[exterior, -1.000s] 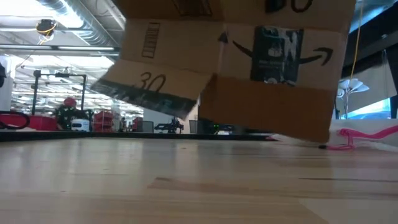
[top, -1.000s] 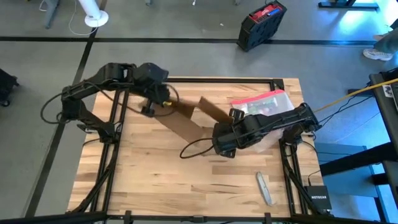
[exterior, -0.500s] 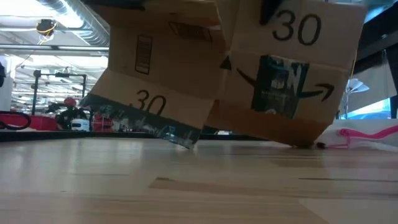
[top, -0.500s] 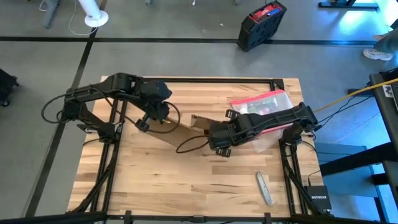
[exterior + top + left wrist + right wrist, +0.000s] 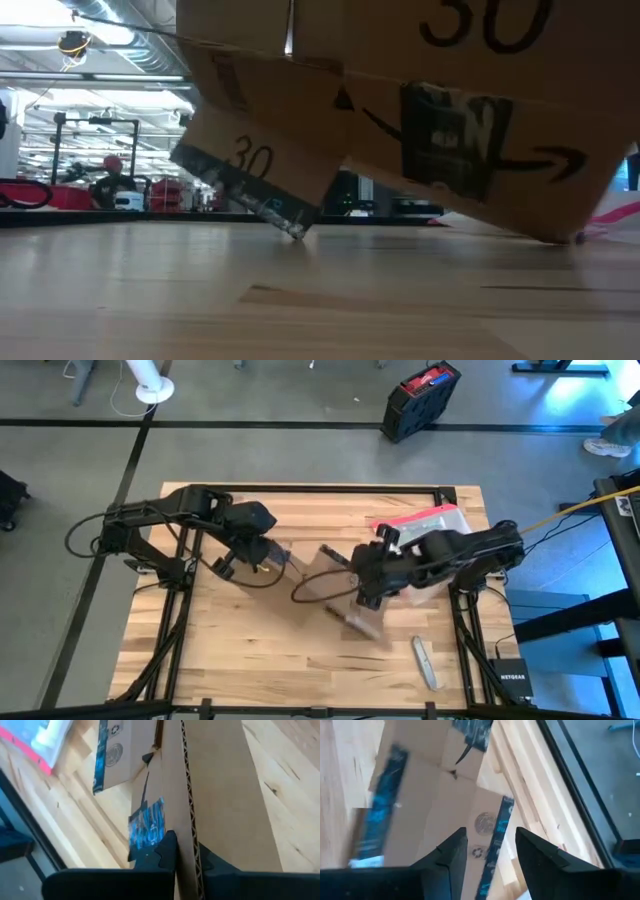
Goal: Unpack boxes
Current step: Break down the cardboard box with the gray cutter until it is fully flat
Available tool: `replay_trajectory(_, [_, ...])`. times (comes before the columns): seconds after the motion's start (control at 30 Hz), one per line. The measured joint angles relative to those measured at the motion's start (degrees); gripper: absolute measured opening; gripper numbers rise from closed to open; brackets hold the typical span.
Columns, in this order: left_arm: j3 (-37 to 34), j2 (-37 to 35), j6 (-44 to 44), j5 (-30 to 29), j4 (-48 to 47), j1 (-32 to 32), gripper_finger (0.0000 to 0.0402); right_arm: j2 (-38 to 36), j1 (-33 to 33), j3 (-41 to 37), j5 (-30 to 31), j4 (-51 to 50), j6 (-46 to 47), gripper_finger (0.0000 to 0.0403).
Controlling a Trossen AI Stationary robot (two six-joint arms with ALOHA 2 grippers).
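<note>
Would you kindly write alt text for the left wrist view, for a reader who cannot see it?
The left gripper is shut on the corrugated edge of a flattened brown cardboard box, seen edge-on above a light wooden table. Black printed tape runs along a box flap, and a clear pouch with a pink-red edge lies beyond.

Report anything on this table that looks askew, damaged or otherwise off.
The flattened cardboard box is not lying flat: it hangs tilted, one taped corner touching the table. The left gripper pinches one flap edge; the right gripper is open just above it. Black tape lies flat on the cardboard. Nothing looks spilled.
</note>
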Motion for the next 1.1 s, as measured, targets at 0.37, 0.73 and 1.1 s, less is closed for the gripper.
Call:
replay_trajectory(0.37, [-0.02,0.13,3.33,-0.97,-3.61,-7.89,0.0002,0.06,-2.65,-4.23,-5.04,0.51,1.05,0.0160])
replay_trajectory(0.73, [-0.07,0.31,-9.95,6.83,-6.59,-8.47,0.0116,0.06,-5.95,-6.85,-4.51,1.67,-0.78,0.0160])
replay_trajectory(1.1, [-0.16,0.30,-19.96,9.43,-6.51,-8.45,0.0195,0.06,-7.94,-6.85,-6.30,5.54,-3.62,0.0160])
